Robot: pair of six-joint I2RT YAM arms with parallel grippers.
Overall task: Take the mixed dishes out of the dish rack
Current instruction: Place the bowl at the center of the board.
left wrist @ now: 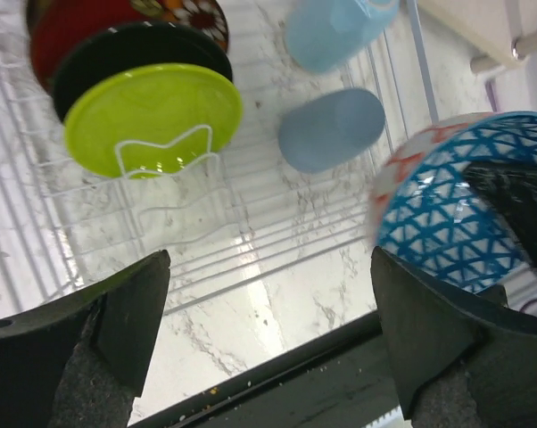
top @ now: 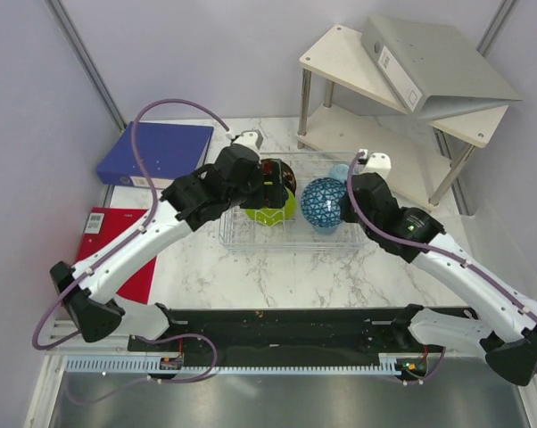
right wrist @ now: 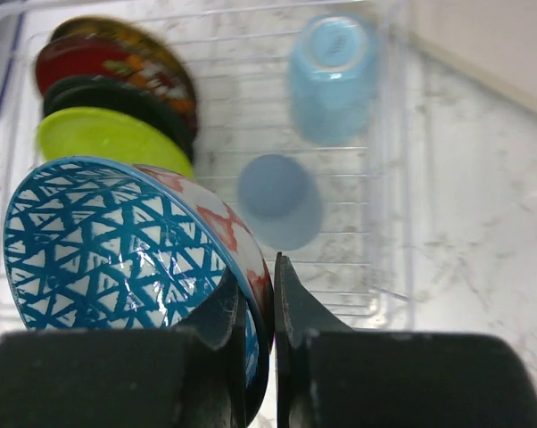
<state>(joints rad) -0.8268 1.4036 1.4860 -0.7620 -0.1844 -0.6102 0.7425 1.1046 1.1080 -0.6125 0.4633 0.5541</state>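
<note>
Right gripper (right wrist: 258,321) pinching rim of blue patterned bowl (right wrist: 108,250), in the air above dish rack (right wrist: 389,178). Left gripper (left wrist: 268,339) gaping, holding nothing. You're risking slip: narrow rim grip, glazed bowl swinging into light blue cup (right wrist: 277,201).

No legible text, brand, number or sign in any view, white spine label (top: 386,61) on gray binder (top: 442,58) atop white shelf (top: 335,55), print too small to read, white label (top: 94,223) on red folder (top: 121,245), likewise unreadable.
</note>
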